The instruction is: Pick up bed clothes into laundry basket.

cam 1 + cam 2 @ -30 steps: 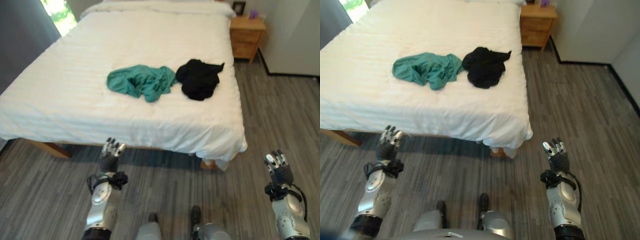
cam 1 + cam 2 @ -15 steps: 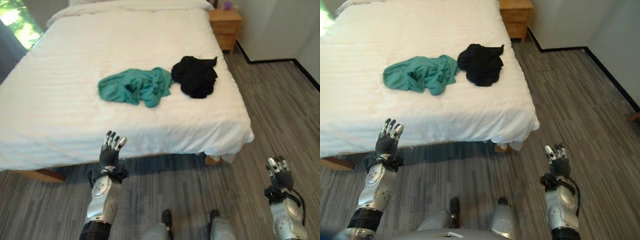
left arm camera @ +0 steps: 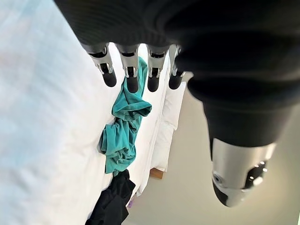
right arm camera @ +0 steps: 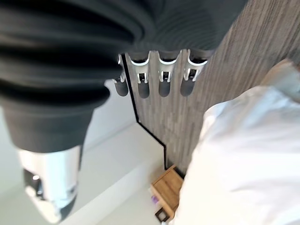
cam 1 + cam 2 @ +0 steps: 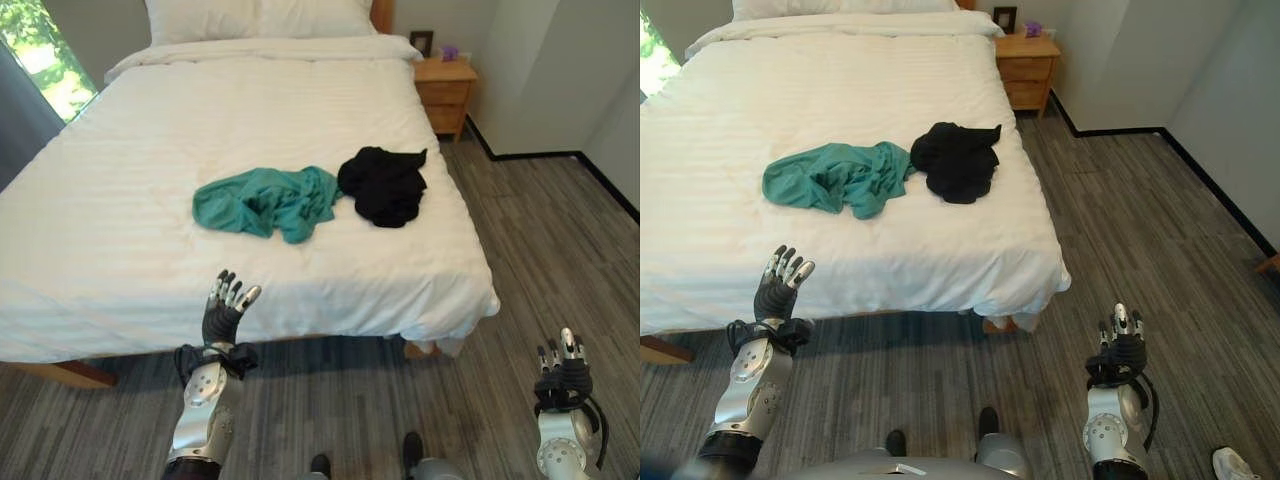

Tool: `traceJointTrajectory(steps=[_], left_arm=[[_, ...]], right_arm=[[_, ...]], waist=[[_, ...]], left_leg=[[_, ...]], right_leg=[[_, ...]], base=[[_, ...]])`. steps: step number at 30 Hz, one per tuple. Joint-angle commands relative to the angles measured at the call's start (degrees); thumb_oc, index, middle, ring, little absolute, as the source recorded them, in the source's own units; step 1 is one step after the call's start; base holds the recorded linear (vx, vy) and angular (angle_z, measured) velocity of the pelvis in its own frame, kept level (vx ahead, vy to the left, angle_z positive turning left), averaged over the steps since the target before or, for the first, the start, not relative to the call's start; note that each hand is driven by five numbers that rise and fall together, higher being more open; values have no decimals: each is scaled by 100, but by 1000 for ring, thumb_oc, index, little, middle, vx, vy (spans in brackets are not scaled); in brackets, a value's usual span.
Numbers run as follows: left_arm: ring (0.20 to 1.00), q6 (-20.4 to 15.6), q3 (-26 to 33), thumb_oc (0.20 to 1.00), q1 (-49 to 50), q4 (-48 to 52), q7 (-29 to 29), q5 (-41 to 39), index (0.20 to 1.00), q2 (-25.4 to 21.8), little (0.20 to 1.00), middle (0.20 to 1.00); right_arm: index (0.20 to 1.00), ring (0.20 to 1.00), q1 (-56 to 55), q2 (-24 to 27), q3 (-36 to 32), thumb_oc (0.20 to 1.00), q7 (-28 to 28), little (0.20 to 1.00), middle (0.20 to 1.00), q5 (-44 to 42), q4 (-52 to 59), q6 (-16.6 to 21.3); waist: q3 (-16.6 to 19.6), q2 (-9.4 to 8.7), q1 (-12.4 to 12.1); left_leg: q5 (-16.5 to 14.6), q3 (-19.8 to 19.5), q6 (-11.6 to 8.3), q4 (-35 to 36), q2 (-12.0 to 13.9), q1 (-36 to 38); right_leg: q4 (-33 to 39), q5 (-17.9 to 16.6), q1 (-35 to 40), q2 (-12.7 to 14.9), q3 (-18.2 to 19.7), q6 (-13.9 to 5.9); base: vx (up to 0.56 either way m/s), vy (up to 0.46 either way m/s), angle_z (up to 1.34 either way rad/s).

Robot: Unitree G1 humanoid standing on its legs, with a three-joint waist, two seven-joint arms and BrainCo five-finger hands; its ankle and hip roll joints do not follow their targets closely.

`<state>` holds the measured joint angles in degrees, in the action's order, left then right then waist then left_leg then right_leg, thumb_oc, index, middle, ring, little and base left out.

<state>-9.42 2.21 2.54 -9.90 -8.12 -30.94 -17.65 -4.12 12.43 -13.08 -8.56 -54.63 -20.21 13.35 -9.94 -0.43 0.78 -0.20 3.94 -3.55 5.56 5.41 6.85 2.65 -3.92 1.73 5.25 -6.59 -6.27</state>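
Observation:
A crumpled teal garment (image 5: pixel 265 200) lies near the middle of the white bed (image 5: pixel 120 220); a black garment (image 5: pixel 384 185) lies just to its right, touching it. Both also show past my left hand's fingers, the teal garment (image 3: pixel 121 133) and the black garment (image 3: pixel 112 204). My left hand (image 5: pixel 224 312) is raised, open and empty, in front of the bed's near edge, well short of the clothes. My right hand (image 5: pixel 562 372) is open and empty over the floor, right of the bed's near corner.
A wooden nightstand (image 5: pixel 447 92) stands at the bed's far right by the wall. Pillows (image 5: pixel 262 18) lie at the head of the bed. Grey wood floor (image 5: pixel 560 250) runs along the bed's right side. A person's white shoe (image 5: pixel 1234 464) shows at the bottom right.
The camera has tilted up and the view has shifted, bringing the headboard and pillows in. My right hand sits lower in view. The clothes have not moved on the bed.

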Motion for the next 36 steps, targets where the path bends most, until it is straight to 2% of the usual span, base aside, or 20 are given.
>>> traceJointTrajectory(steps=[1, 2, 5, 6, 8, 10, 11, 12, 13, 14, 15, 17, 19, 20, 21, 22, 23, 27, 30, 36], left_arm=[[1000, -239, 122, 1000, -440, 240, 103, -172, 1000, -424, 1000, 1000], [1000, -221, 60, 1000, -487, 188, 149, -266, 1000, -407, 1000, 1000], [1000, -155, -176, 1000, -574, 177, 341, -376, 1000, -404, 1000, 1000], [1000, -153, -226, 1000, -535, 225, 425, -352, 1000, -417, 1000, 1000], [1000, -129, -196, 1000, -399, 327, 465, -309, 1000, -486, 1000, 1000], [1000, -73, -171, 1000, -249, 356, 575, -254, 1000, -603, 1000, 1000], [1000, -65, -195, 1000, -174, 392, 636, -242, 1000, -664, 1000, 1000], [1000, -55, -271, 1000, -48, 428, 788, -241, 1000, -889, 1000, 1000], [1000, -56, -265, 1000, -54, 426, 790, -242, 1000, -882, 1000, 1000], [1000, -81, -350, 1000, -44, 390, 849, -239, 1000, -964, 1000, 1000], [1000, -58, -509, 1000, 29, 363, 1021, -308, 1000, -1082, 1000, 1000], [1000, -58, -496, 1000, 26, 361, 1022, -309, 1000, -1074, 1000, 1000], [1000, -36, -536, 1000, 196, 500, 1141, -496, 1000, -1192, 1000, 1000], [1000, -134, -621, 1000, 107, 543, 1139, -632, 1000, -1316, 1000, 1000], [1000, -47, -632, 1000, 132, 434, 1155, -610, 1000, -1272, 1000, 1000], [1000, 2, -647, 1000, 153, 415, 1171, -578, 1000, -1256, 1000, 1000], [1000, 13, -560, 1000, 277, 542, 1166, -588, 1000, -1127, 1000, 1000], [1000, 29, -674, 1000, 581, 689, 1260, -852, 1000, -1025, 1000, 1000], [1000, 78, -681, 1000, 753, 701, 1273, -845, 1000, -983, 1000, 1000], [1000, 87, -893, 1000, 700, 815, 1270, -823, 1000, -1123, 1000, 1000]], right_arm=[[1000, 1000, 557, 185, -242, 1000, 75, 1000, 1000, -27, 414, 432], [1000, 1000, 551, 329, -288, 1000, 65, 1000, 1000, 46, 418, 458], [1000, 1000, 494, 656, -276, 1000, 6, 1000, 1000, 113, 342, 387], [1000, 1000, 493, 768, -230, 1000, 89, 1000, 1000, 145, 287, 271], [1000, 1000, 510, 1049, -80, 1000, 235, 1000, 1000, 420, 424, 27], [1000, 1000, 600, 1617, -88, 1000, 365, 1000, 1000, 1028, 421, -228], [1000, 1000, 675, 1815, -46, 1000, 370, 1000, 1000, 1268, 327, -320], [1000, 1000, 828, 2459, -1, 1000, 483, 1000, 1000, 1915, 123, -547], [1000, 1000, 845, 2468, 4, 1000, 487, 1000, 1000, 1914, 110, -544], [1000, 1000, 1037, 2815, 133, 1000, 508, 1000, 1000, 2183, -163, -600], [1000, 1000, 1493, 3310, 384, 1000, 545, 1000, 1000, 2518, -749, -762], [1000, 1000, 1527, 3321, 406, 1000, 551, 1000, 1000, 2512, -775, -752], [1000, 1000, 2051, 3754, 699, 1000, 547, 1000, 1000, 2881, -1391, -885], [1000, 1000, 2662, 4569, 1223, 1000, 604, 1000, 1000, 3647, -2155, -970], [1000, 1000, 2576, 4671, 1104, 1000, 644, 1000, 1000, 3844, -2238, -1067], [1000, 1000, 2912, 4786, 1271, 1000, 553, 1000, 1000, 3964, -2543, -1134], [1000, 1000, 3383, 4976, 1518, 1000, 660, 1000, 1000, 4019, -3116, -1146], [1000, 1000, 5437, 5657, 2827, 1000, 582, 1000, 1000, 4972, -4905, -1358], [1000, 1000, 6665, 5812, 3820, 1000, 423, 1000, 1000, 5668, -5396, -1435], [1000, 1000, 7838, 5818, 4785, 1000, 183, 1000, 1000, 6293, -5696, -1599]], waist=[[-268, -267, -213], [-322, -267, -171], [-320, -274, -51], [-291, -226, -100], [-223, -201, -208], [-253, -232, -298], [-291, -259, -311], [-541, -200, -241], [-531, -188, -246], [-616, -139, -204], [-634, -134, -205], [-628, -112, -185], [-620, -116, -237], [-650, -203, -193], [-606, -244, -211], [-578, -294, -359], [-557, -302, -422], [-601, -257, -556], [-676, -125, -505], [-881, 74, -326]], left_leg=[[162, 217, -149, -712, 181, -310], [230, 574, -168, -1034, 286, -544], [187, 1931, -160, -1343, 460, -781], [180, 1970, -157, -1241, 423, -785], [192, 1637, -116, -968, 243, -731], [18, 1440, 141, -832, -21, -633], [-57, 1377, 269, -778, -145, -559], [-69, 1117, 400, -652, -190, -366], [-51, 1127, 400, -647, -179, -388], [-28, 958, 393, -616, -152, -374], [-33, 683, 319, -536, -193, -289], [-17, 672, 313, -533, -169, -308], [-31, 455, 166, -436, -154, -252], [-54, 170, 24, -313, -110, -188], [-61, 71, 17, -406, -101, -240], [-31, 54, -12, -375, -90, -259], [32, -13, -59, -324, -63, -298], [231, -13, -218, -225, 100, -453], [377, -15, -303, -121, 221, -621], [548, 9, -373, -56, 258, -931]], right_leg=[[-496, 329, 111, 672, -533, -371], [-455, 368, 252, 743, -868, -323], [-402, 476, 542, 793, -1534, -273], [-420, 520, 609, 779, -1647, -278], [-611, 535, 577, 862, -1757, -336], [-1722, 177, 289, 1243, -1764, -502], [-2312, -59, 61, 1429, -1610, -594], [-3290, -300, -419, 1373, -1061, -646], [-3285, -316, -448, 1360, -1055, -634], [-3447, -220, -694, 1127, -664, -626], [-2796, 139, -716, 943, -372, -523], [-2747, 103, -707, 917, -395, -510], [-1643, 238, -641, 1012, -350, -476], [-693, 120, -567, 912, 102, -578], [-683, 229, -411, 920, 66, -579], [-634, 139, -381, 983, -160, -577], [-448, 66, -229, 974, -315, -599], [-67, -68, -188, 771, -426, -511], [86, -83, -298, 619, -455, -446], [-2, -84, -761, 514, -291, -345]], base=[[13, -124, 69], [-38, -110, 94], [-38, -108, 151], [42, 3, 121], [74, 86, 86], [103, 164, 41], [70, 197, 62], [21, 124, 65], [-37, 56, 73], [81, -74, 92], [84, -74, 92], [87, -61, 71], [254, -225, 57], [258, -267, 37], [230, -266, 60], [47, -195, 118], [81, -249, 101], [45, -153, 44], [-36, -87, -12], [-31, -48, -11]])
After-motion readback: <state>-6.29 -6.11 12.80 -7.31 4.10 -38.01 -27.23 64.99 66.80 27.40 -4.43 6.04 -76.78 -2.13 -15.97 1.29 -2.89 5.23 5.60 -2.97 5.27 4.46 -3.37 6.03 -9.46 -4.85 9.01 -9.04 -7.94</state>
